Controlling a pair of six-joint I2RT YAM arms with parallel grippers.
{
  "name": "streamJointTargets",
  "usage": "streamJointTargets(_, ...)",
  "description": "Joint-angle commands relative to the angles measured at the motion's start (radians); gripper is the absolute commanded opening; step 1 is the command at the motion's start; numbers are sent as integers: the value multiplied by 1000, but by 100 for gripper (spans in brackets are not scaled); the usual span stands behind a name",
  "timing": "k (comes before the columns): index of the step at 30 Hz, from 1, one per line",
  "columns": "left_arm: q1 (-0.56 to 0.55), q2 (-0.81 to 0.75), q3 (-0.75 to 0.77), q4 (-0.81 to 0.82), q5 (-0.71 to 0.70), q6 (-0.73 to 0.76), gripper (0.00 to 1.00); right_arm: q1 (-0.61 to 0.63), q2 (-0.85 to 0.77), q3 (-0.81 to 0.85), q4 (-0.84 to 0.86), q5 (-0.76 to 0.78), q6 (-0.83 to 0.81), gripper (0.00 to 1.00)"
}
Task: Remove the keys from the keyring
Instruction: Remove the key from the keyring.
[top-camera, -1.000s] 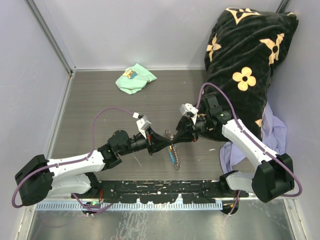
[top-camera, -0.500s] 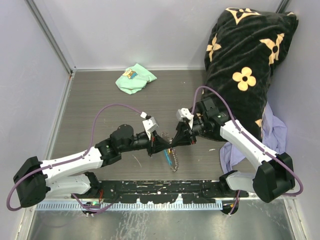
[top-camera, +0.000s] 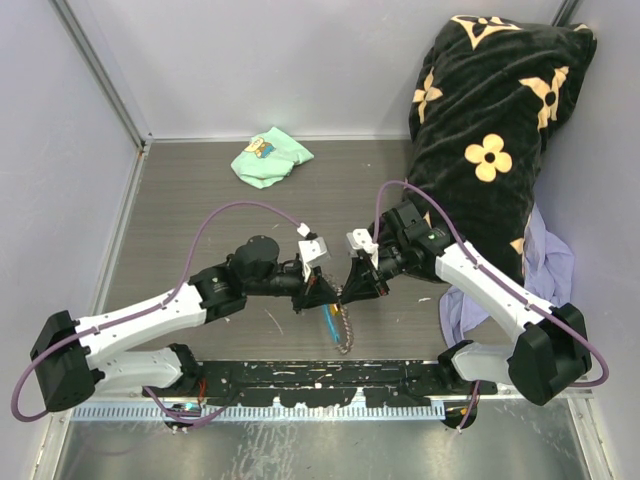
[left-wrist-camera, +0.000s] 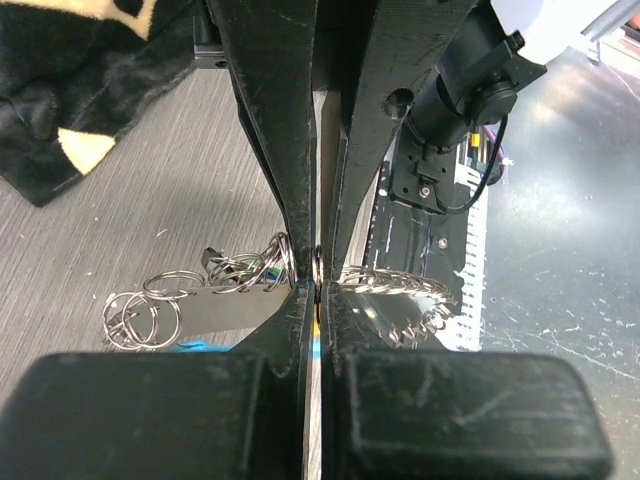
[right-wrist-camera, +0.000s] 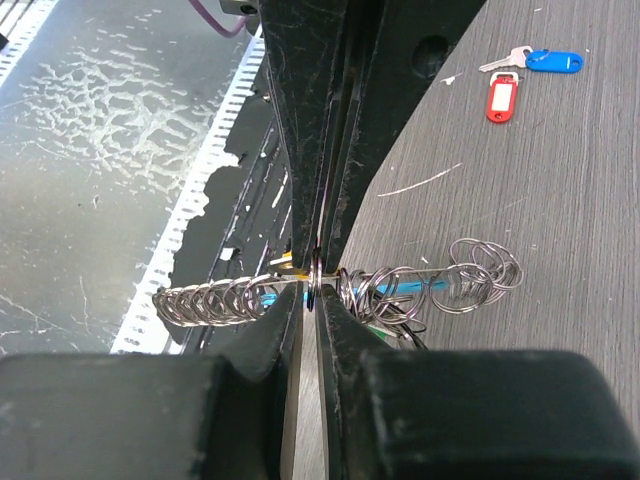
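The keyring hangs between both grippers well above the table, its silvery link chain and sky-blue fob dangling below. My left gripper is shut on a ring of the keyring, with chain links trailing either side. My right gripper faces it from the other side, its jaws a narrow slit apart around the same ring. A yellowish bit shows beside that ring. One loose key with a blue tag lies on the table, beside a red tag with no key.
A mint-green cloth lies at the back of the table. A black flowered blanket and a lilac cloth fill the right side. The black base rail runs along the near edge.
Both grippers have shifted slightly nearer with the keyring between them. The right jaws, tight a second ago, have eased a little apart. The left grip is unchanged.
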Motion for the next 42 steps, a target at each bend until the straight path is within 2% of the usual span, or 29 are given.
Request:
streamJointTargets(1,8,13,88,17,74,28,0,9,-22,30,0,10,-26,17)
streamJointTargets(6,12,26,110,-13,86,33,0,11,-23,32,0,14,-26,16)
streamJointTargets(10,13,28,110,-8,91,24,0,12,-22,39,-8,11,-26,3)
streamJointTargets(13,16,18,92,35,63,-9,2,12,-24,54,-23,-5,-29,1)
streamJointTargets(16,22,-11,30,132,33,-71,19,11,-19,61,-35,-26,-33,1)
streamJointTargets(20,28,-77,-69,310,-16,-158,34,8,-12,67,-45,-43,-35,1)
streamJointTargets(26,29,-179,-202,489,-133,-265,46,-2,-2,81,-96,-65,-93,1)
streamJointTargets(32,29,-217,-298,646,-175,-394,51,-5,-5,87,-123,-69,-123,1)
streamJointTargets(37,29,-166,-311,726,-157,-546,51,-6,-10,86,-125,-64,-123,1)
streamJointTargets(42,28,-144,-328,754,-152,-604,48,-15,-12,86,-123,-65,-124,1)
